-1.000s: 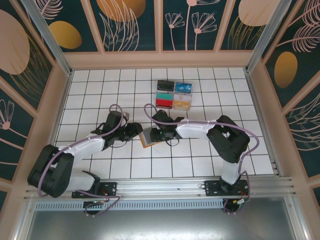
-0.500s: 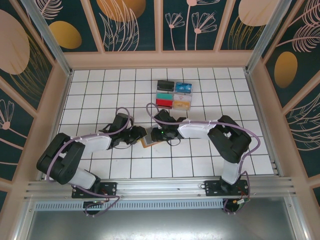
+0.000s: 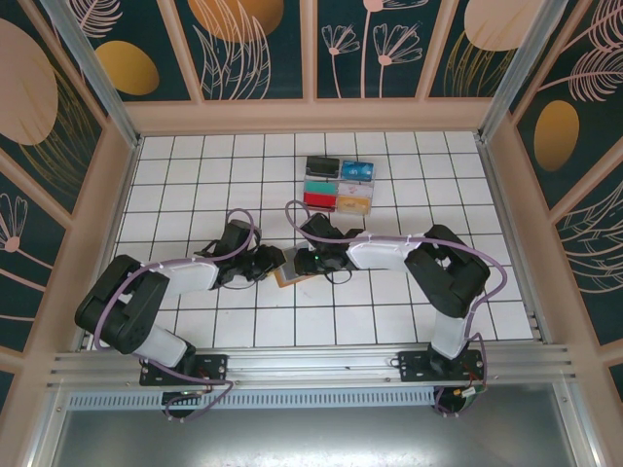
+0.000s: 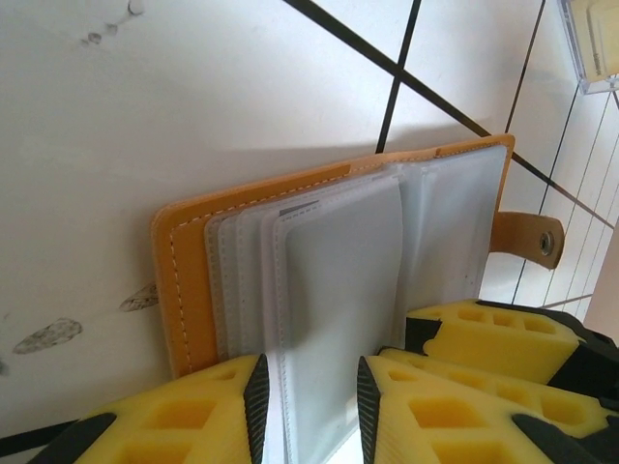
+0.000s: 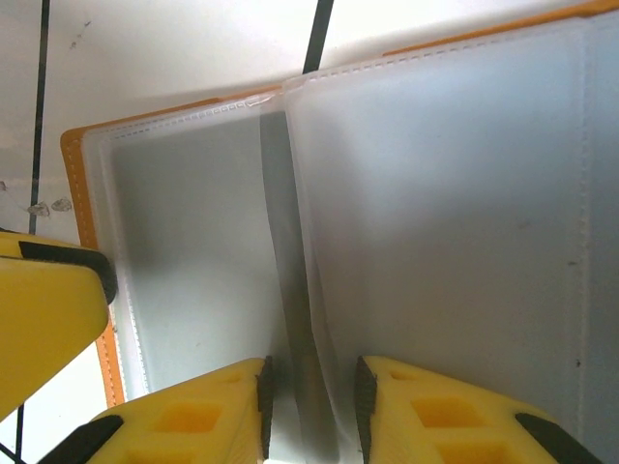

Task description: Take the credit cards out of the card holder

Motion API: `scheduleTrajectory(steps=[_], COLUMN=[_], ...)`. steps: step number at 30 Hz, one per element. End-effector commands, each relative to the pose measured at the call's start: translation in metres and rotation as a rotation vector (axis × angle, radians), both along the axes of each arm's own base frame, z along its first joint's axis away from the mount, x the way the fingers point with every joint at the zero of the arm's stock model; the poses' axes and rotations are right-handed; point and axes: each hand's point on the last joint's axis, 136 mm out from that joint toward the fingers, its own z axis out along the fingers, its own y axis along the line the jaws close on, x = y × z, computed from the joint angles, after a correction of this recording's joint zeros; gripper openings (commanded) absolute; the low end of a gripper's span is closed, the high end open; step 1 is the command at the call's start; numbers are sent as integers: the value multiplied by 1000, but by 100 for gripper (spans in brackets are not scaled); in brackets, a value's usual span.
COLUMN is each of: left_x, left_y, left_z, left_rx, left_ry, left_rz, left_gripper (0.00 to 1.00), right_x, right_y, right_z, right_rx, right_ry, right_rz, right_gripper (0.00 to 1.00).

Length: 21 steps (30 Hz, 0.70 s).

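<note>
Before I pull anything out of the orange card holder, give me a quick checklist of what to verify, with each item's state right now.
1. Tan-orange leather card holder lies open on the white tiled table: ok.
2. Left fingers sit either side of a frosted plastic sleeve: ok.
3. Right fingers sit either side of the middle sleeve fold: ok.
4. Firm pinch on either sleeve: cannot tell.
5. Something inside the sleeves to pull out: cannot tell; nothing coloured shows through the frosting.
6. Six coloured card stacks stand apart from both arms: ok.
</note>
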Motion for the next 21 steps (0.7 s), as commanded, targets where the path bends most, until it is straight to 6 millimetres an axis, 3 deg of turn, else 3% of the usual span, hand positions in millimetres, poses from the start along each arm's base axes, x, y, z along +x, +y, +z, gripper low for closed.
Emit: scheduleTrajectory(steps=[1,4,11,21], left_x=[9,8,5,1], left_y=[3,7,-9,-8], left_z=[15,17,16,-8], left_rx=[33,54,-29,5], left_ry=[-52,-59,-51,12], left_rz=[13,16,-37,-44], left_gripper=[34,34,34,36], right_x=[-26,-25,-24,-23], right_y=[-37,-39,-39,-40], right_z=[-47,-48,-49,-50], right_rx=[-147,-145,-139,-141], right_ry=[130,137,145,155], right_rz=[-32,-40,-44,-42], right_gripper=[32,32,32,32])
